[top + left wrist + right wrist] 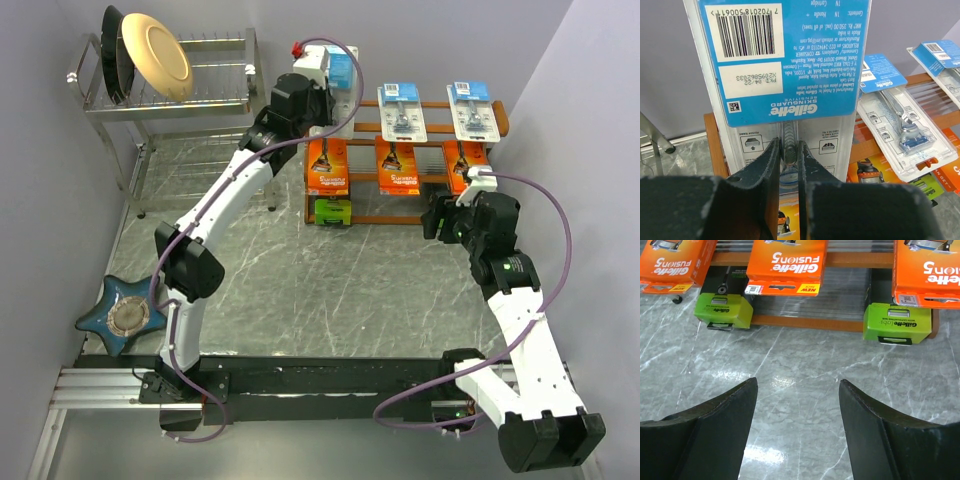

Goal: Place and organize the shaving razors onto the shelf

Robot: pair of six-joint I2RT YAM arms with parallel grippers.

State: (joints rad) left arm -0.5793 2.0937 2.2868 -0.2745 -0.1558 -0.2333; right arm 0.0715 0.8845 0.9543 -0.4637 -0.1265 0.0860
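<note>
My left gripper [318, 92] [788, 145] is shut on a pale blue-and-clear blister card [335, 72] [785, 65], held upright with its back to the camera, over the left end of the wooden shelf [365, 185] [714, 145]. Two more blister cards [402, 112] [472, 108] lean on the top tier. Three orange packs [327, 165] [397, 167] [462, 158] stand on the middle tier. One green box [332, 211] [723, 311] sits at the bottom left. The other [897, 322] sits at the bottom right. My right gripper [432, 215] [798, 382] is open and empty in front of the shelf's right end.
A chrome dish rack [215, 100] with plates stands at the back left, close to the left arm. A blue star-shaped dish [122, 315] lies at the near left. Grey walls close in on the left, back and right.
</note>
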